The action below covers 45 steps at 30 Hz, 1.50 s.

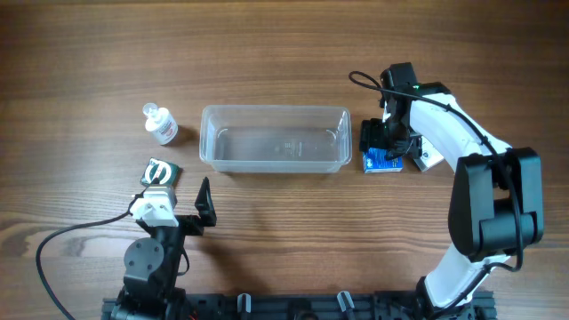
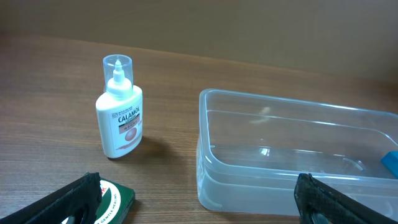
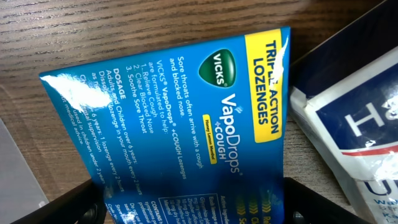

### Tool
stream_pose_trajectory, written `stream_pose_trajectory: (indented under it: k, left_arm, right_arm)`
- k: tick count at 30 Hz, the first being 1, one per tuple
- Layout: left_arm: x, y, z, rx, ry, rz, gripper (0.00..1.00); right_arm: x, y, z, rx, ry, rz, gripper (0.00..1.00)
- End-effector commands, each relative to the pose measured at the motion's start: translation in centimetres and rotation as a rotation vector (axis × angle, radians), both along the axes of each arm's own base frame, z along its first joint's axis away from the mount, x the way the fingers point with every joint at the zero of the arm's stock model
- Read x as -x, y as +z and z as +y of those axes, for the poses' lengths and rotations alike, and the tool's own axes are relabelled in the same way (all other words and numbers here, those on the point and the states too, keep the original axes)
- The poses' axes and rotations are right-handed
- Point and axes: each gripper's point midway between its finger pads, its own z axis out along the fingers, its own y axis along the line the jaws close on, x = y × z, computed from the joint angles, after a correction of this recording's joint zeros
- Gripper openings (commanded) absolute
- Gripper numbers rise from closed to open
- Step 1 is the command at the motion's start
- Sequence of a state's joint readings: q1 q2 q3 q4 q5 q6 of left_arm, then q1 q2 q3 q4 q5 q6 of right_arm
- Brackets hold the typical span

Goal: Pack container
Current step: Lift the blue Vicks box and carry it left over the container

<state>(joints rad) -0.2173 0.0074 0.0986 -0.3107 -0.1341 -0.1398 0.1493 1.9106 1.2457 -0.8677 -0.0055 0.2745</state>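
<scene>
Right of the container [image 1: 274, 138], which sits empty mid-table: right gripper [image 3: 196, 200] jaws apart astride the blue lozenge box [image 3: 186, 118]. Square your jaws across its sides and avoid the white packet [image 3: 354, 143]. Left gripper [image 2: 199, 186] gapes, empty.

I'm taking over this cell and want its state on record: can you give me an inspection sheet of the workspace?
Surface: wooden table, no spills seen.
Job's things: container, clear, empty, mid-table.
Clutter: Calamol bottle upright left of the container; green box by the left gripper; blue Vicks box and white packet right of the container.
Grippers: left gripper open, holding nothing; right gripper straddles the blue Vicks box, contact unclear.
Cables: black cable loops from the left arm's base; another cable arcs at the right wrist.
Surroundings: black rail at the near edge; nothing else seen.
</scene>
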Motion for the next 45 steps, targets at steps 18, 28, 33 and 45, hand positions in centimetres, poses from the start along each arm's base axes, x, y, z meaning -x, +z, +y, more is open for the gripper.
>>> stream_pose_trajectory:
  k: [18,28,33,45]
  left_arm:
    - [0.0,-0.1,0.1,-0.002,0.008,0.001,1.00]
    - [0.0,-0.1,0.1,-0.002,0.008,0.001,1.00]
    - [0.0,-0.1,0.1,-0.002,0.008,0.001,1.00]
    - [0.0,0.0,0.1,-0.002,0.008,0.001,1.00]
  right_arm:
    - [1.1,0.0,-1.4,0.064,-0.112,0.032,0.48]
    - [0.7,13.9,-0.7,-0.017,-0.129,-0.223,0.49]
    - [2.7,22.2,2.5,-0.195,-0.098,-0.460,0.50]
    - [2.4,20.8,10.4,-0.253,-0.009,-0.450,0.50]
